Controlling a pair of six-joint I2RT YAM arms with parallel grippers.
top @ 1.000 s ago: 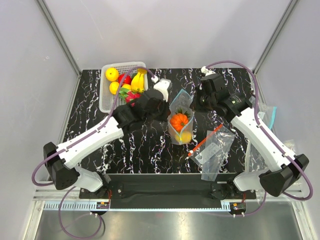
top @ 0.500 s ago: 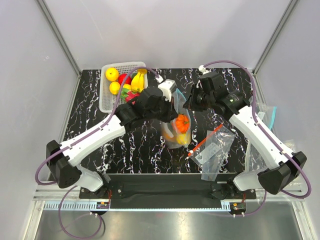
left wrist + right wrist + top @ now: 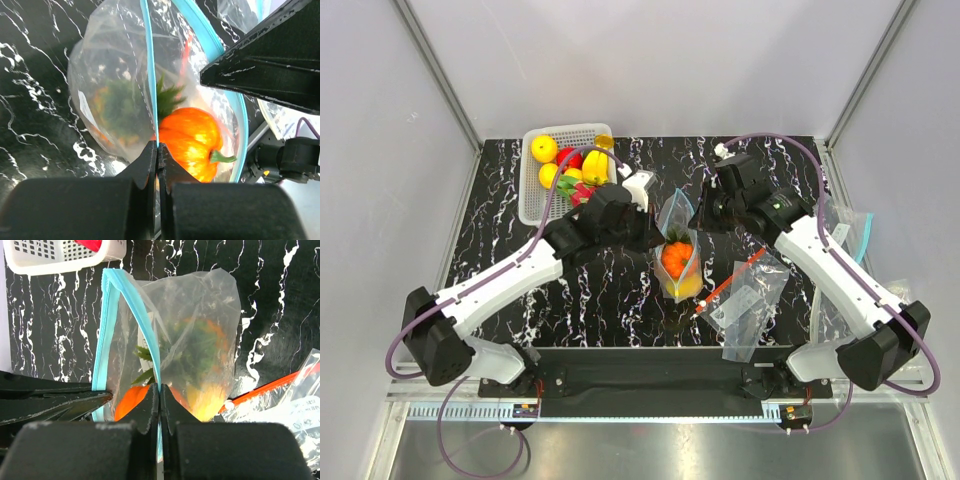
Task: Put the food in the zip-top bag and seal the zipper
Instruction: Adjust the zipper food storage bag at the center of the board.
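The zip-top bag (image 3: pixel 680 270) hangs upright between my two grippers at mid-table. Inside it show a round orange fruit (image 3: pixel 675 258), a yellow fruit (image 3: pixel 689 286) and the pineapple's green crown (image 3: pixel 167 97). My left gripper (image 3: pixel 658 230) is shut on the near side of the teal zipper (image 3: pixel 150 75), seen in the left wrist view (image 3: pixel 158 148). My right gripper (image 3: pixel 701 217) is shut on the other side of the zipper (image 3: pixel 145 325), seen in the right wrist view (image 3: pixel 159 391). The bag's mouth gapes open between the two strips.
A white basket (image 3: pixel 532 205) with more toy fruit stands at the back left. A clear bag with a red-orange strip (image 3: pixel 732 279) lies right of the held bag, over other clear bags (image 3: pixel 750 310). More bags (image 3: pixel 850 235) lie at the right edge.
My right gripper is still shut on the bag's mouth. The bag tilted left half a second ago and now hangs upright between both grippers.
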